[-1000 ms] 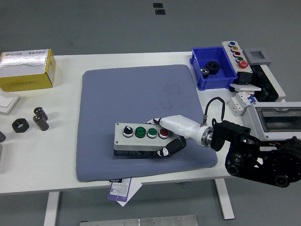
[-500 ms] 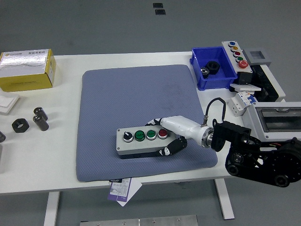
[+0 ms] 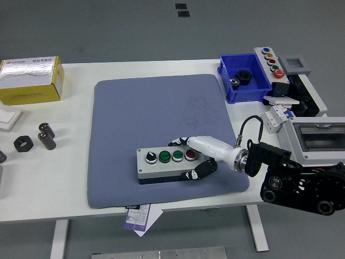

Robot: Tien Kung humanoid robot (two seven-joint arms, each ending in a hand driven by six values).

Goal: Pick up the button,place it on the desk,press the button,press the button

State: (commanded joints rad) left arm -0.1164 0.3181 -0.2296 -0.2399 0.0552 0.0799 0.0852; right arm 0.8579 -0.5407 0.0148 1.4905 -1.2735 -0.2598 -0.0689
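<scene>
A grey button box point(image 3: 168, 163) with a black selector knob, two green buttons and a red button lies on the blue mat point(image 3: 161, 127), near the mat's front edge. My right hand point(image 3: 195, 157) comes in from the right and is shut on the box's right end, its white back over the top edge and its black thumb point(image 3: 193, 173) on the front side. The box looks slightly tilted in the grasp. The left arm is out of view.
A blue bin point(image 3: 245, 78) with a black part stands at the back right, beside a second button box point(image 3: 271, 61) and grey electrical parts point(image 3: 315, 129). A yellow box point(image 3: 31, 81) and black nuts point(image 3: 33, 138) lie at the left. A paper tag point(image 3: 139, 217) hangs off the front edge.
My right hand has shifted the button box to the right and a little toward the table's front edge, keeping hold of its right end.
</scene>
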